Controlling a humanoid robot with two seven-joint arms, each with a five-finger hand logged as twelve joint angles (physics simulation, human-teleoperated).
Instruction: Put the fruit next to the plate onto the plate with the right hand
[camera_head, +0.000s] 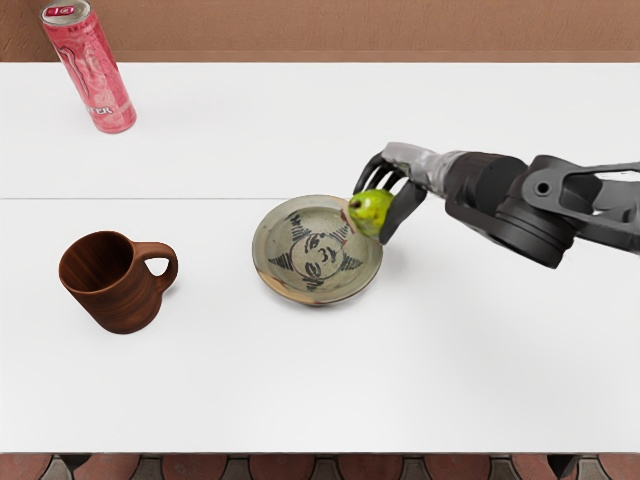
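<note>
You are looking down on a table where a plate is sitting near the middle. A mug is standing well to the plate's left and slightly nearer you, with its handle pointing toward the plate. A can is standing at the far left corner, well behind the mug and well apart from everything else. Your right arm is extending from the right edge behind the plate's right side, and your right hand is gripping the fruit at the plate's far right rim, partly over the plate; you cannot tell whether fruit and rim are touching.
</note>
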